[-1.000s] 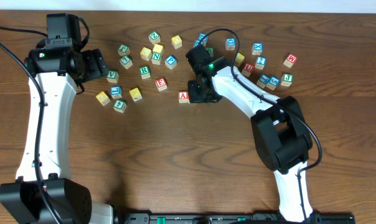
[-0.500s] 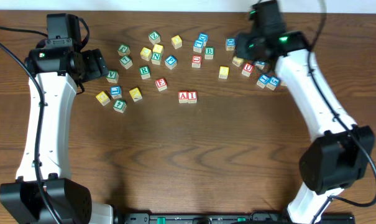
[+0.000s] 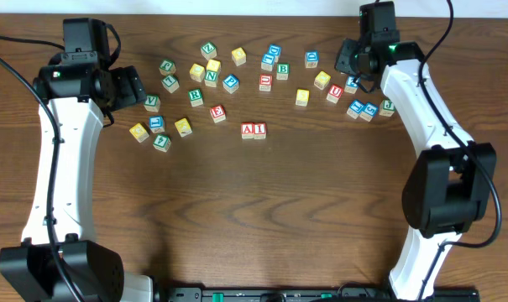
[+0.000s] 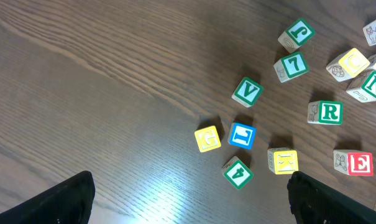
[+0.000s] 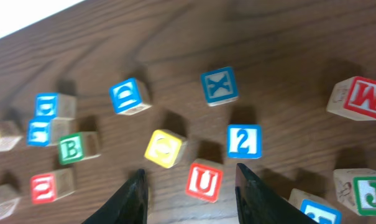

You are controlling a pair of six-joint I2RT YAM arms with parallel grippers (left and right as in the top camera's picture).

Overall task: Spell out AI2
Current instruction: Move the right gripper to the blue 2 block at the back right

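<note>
The red A cube [image 3: 248, 129] and red I cube [image 3: 259, 129] sit side by side, touching, at the table's middle. The blue 2 cube [image 5: 243, 140] lies flat at the back right, just ahead and to the right of my right gripper [image 5: 190, 169], which hovers open over the red U cube [image 5: 204, 180]. In the overhead view the right gripper [image 3: 354, 65] hangs over that cluster, and the 2 cube [image 3: 352, 85] peeks out beside it. My left gripper [image 4: 191, 190] is wide open above bare wood and holds nothing; overhead it [image 3: 132, 88] sits at the back left.
Several loose letter cubes lie along the back of the table. A yellow cube [image 5: 165, 148], a blue X cube [image 5: 219, 86], a red M cube [image 5: 360, 98] and a green J cube [image 5: 365, 194] surround the 2. Green 4 [image 4: 237, 172] and blue L [image 4: 242, 135] cubes lie near the left gripper.
My right gripper left the I cube beside the A, opened, and swung from the table's middle to the back right cluster. The left arm stayed still.
</note>
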